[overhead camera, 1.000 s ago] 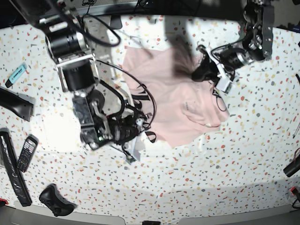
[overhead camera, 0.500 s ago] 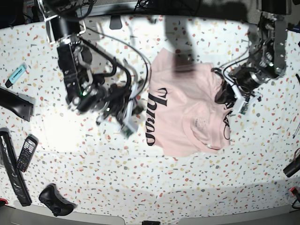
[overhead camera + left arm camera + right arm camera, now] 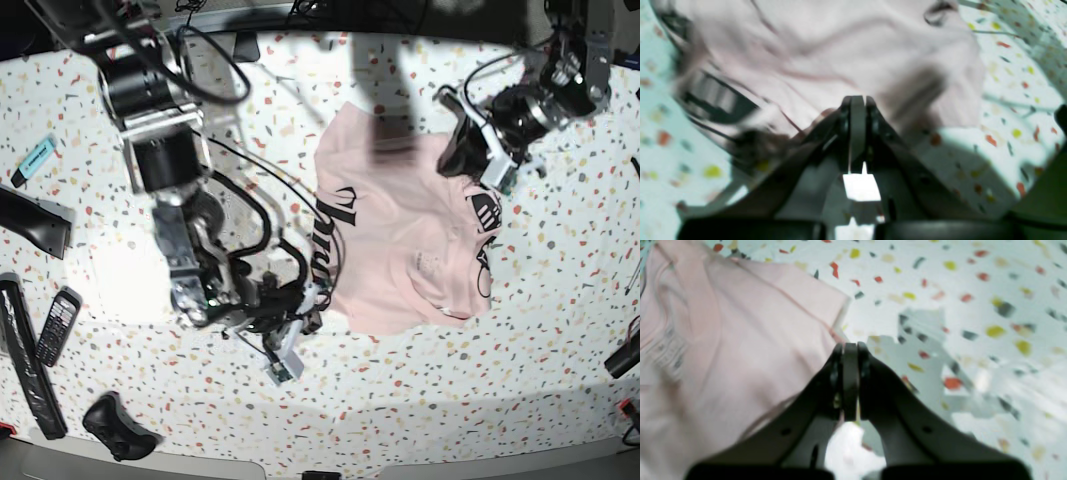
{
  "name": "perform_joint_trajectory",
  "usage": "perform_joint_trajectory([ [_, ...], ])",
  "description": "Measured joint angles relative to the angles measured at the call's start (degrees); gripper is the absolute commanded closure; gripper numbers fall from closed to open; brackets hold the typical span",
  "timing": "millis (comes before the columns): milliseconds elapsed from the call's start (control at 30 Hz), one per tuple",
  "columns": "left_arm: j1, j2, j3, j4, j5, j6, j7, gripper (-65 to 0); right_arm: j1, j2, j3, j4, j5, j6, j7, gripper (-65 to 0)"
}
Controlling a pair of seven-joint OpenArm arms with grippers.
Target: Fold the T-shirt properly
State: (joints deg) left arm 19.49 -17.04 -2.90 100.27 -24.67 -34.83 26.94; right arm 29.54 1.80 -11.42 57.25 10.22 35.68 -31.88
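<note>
Both tools closed, empty; base view alone shows the phone.

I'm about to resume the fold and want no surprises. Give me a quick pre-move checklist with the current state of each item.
1. T-shirt lying flat: not ok, it is bunched and partly doubled over, with black lettering showing at the edges.
2. Left gripper fingers shut: ok.
3. Right gripper fingers shut: ok.
4. Cloth pinched by the left gripper: cannot tell, blurred.
5. Cloth pinched by the right gripper: cannot tell; its tips sit at the shirt's edge.
6. Phone and controller away from the shirt: ok.
</note>
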Motion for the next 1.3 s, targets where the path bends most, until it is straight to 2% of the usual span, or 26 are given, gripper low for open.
perform_joint_trajectory([
  [67, 1.5, 1.4, 0.0, 0.0, 0.0, 0.8, 0.0, 0.0, 2.5, -1.8, -0.1, -6.2, -1.7, 0.0, 1.9, 0.0],
  [167, 1.8, 4.1, 0.0, -2.2, 2.1, 4.7, -0.4, 0.0, 5.5, -3.8, 0.0, -14.3, -1.9, -0.3, 4.7, 0.0],
  [333, 0.0, 6.2, 0.0, -10.8, 5.6, 4.6, -6.2, 0.0, 7.3, -5.4, 0.0, -17.7, -2.9, -0.3, 4.2, 0.0],
  [367, -0.9, 6.2, 0.0, -12.6, 5.7, 4.3, -6.5, 0.0, 7.3, -5.4, 0.0, -17.7, -2.8, 0.1, 2.9, 0.0],
  [433, -3.5, 6.1, 0.0, -15.7, 7.0, 4.6, -7.5, 0.0, 7.1, -4.8, 0.0, -17.7, -2.9, 4.0, 0.8, 0.0],
  [533, -7.0, 6.1, 0.1, -19.5, 7.8, 6.7, -9.2, 0.0, 6.2, -2.7, -1.4, -17.7, -0.7, 3.8, -0.9, 0.0],
  [633, -9.9, 6.0, 0.0, -22.4, 9.4, 6.4, -10.8, 0.0, 5.2, -0.1, -4.1, -16.9, 3.3, 3.9, -1.8, 0.0],
  [767, -13.4, 6.0, 0.0, -25.4, 12.8, 7.0, -12.5, 0.0, 2.4, 3.5, -8.2, -11.4, 5.6, 4.0, -3.2, 0.0],
  [1000, -15.6, 6.0, 0.0, -26.4, 15.0, 7.6, -13.4, 0.0, -8.5, 7.8, -12.9, 6.6, 4.7, 3.8, -4.3, 0.0],
  [1200, -16.7, 5.5, 0.0, -26.6, 16.0, 8.3, -13.7, 0.0, -18.2, 8.3, -12.7, 18.2, 4.5, 3.3, -4.4, 0.0],
  [1300, -16.5, 3.6, 0.0, -26.2, 16.2, 8.4, -14.8, 0.0, -22.1, 8.3, -12.8, 22.5, 4.6, 3.4, -4.4, 0.0],
])
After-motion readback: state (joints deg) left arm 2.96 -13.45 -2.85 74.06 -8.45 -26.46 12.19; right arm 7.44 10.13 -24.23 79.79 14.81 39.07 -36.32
